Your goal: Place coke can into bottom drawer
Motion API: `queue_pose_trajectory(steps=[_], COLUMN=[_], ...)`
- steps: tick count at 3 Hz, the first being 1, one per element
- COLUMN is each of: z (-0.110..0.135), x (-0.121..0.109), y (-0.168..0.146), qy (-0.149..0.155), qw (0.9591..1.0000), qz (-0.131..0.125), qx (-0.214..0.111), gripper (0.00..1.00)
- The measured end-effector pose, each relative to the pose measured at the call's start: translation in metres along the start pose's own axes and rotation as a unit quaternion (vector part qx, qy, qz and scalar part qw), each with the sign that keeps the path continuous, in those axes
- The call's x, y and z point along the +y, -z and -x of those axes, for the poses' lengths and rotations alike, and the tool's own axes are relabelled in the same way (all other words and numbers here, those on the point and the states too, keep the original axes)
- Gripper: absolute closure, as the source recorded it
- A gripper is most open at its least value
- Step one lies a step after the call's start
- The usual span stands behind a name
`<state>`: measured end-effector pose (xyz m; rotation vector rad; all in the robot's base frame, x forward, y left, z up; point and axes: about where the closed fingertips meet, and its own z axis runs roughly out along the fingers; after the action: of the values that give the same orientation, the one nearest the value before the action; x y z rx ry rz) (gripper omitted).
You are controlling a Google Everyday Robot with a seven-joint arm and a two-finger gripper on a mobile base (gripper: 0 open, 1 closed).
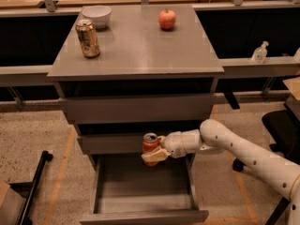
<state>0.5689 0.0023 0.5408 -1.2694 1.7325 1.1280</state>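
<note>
Red coke can upright, clamped in the gripper, above the open bottom drawer

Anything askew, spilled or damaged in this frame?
Nothing stands out. The robot's hand holds the small red coke can upright over the open grey bottom drawer. The gold-brown can, white bowl and red apple sit unspilled on the grey cabinet top.
</note>
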Motion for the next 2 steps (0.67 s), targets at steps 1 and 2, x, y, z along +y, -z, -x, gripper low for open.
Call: queue_pose_trajectory(steps=[1, 2], z=[-0.005, -0.016], x=[0.004, -0.003], y=[-0.006, -0.024], qy=[0.002, 0.025], qw=[1.0000, 0.9997], qz=[0.001, -0.002], qx=[0.004, 0.001], gripper=[1.00, 1.00])
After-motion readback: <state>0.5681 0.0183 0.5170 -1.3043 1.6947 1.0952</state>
